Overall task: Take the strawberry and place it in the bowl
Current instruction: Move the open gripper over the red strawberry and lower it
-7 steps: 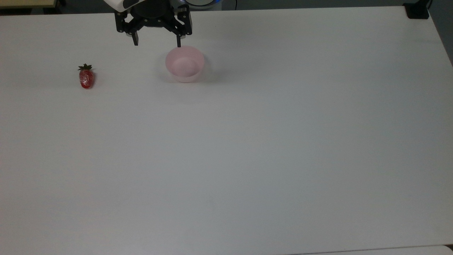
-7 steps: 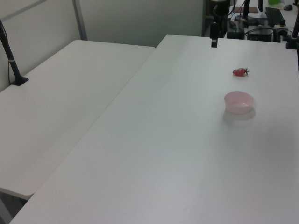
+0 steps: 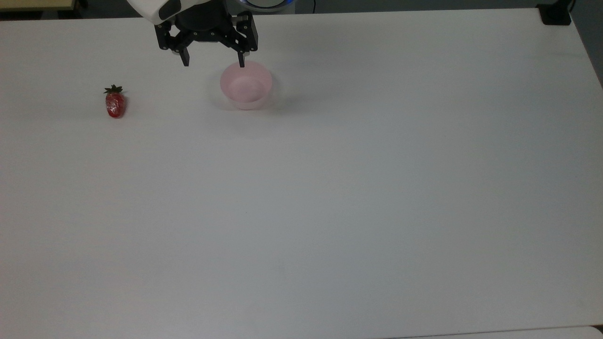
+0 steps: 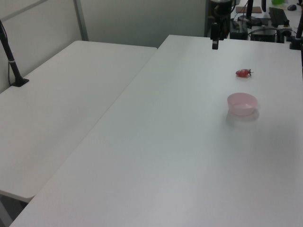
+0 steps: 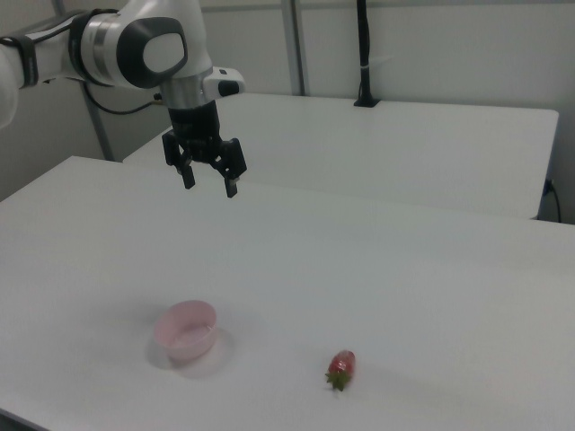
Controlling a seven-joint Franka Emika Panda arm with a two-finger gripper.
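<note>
No text, label, brand, number or sign can be read anywhere in these views.
</note>
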